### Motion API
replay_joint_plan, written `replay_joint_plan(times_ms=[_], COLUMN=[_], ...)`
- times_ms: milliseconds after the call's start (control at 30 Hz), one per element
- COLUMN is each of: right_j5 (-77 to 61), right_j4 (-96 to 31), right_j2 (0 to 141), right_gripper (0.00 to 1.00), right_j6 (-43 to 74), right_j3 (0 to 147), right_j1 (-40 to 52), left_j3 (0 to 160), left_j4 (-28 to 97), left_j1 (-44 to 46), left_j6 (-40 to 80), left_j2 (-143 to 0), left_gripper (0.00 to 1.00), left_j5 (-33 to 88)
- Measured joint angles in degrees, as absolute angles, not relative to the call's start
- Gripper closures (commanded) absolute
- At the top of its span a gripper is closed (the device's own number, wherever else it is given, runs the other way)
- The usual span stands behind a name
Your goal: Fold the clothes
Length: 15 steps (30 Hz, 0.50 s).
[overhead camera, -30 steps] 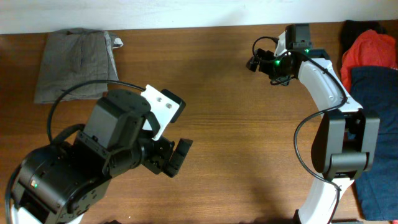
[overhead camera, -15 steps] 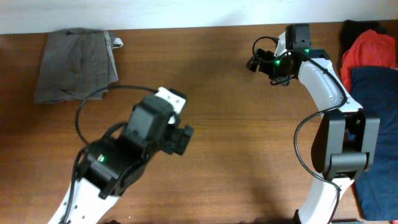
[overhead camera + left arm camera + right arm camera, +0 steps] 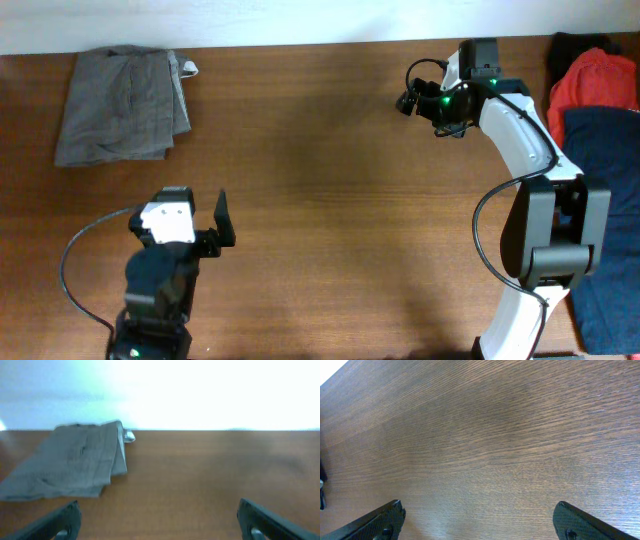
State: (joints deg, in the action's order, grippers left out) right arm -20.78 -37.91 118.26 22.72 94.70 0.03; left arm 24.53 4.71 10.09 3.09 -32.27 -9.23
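Robot lab: wood table [image 3: 340, 220], white wall [image 3: 300, 20], left arm [image 3: 160, 285], right arm [image 3: 520, 130].

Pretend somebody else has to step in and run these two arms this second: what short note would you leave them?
Left gripper: open, empty, over the brown wooden table, facing the clothes.
Right gripper: open, empty, above bare wood toward the far right.
Clothes: the grey-olive woven shorts lie at the far left corner, with neither gripper touching them.
Done: the shorts look folded into a compact stack, with a small white tag poking out.
Left: probably nothing on the shorts, bar squaring an uneven edge. A crumpled red garment and a dark blue garment sit at the right edge.
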Motion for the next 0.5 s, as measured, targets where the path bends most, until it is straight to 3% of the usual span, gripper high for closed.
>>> replay_joint_plan(times_ms=[200,500], right_j5=[-20.8,-20.8], right_j4=[-38.0,-37.9], right_j2=[118.3,118.3], right_gripper=[0.01,0.01], right_j6=[22.7,22.7], right_j3=[94.7,94.7], right_j1=[0.0,0.0], left_j3=[12.0,3.1], left_j4=[-10.0,-11.0], left_j1=[9.1,4.3], left_j6=[3.1,3.1], left_j2=[-23.2,-10.2], left_gripper=[0.01,0.01], left_j5=[-9.4,-9.5])
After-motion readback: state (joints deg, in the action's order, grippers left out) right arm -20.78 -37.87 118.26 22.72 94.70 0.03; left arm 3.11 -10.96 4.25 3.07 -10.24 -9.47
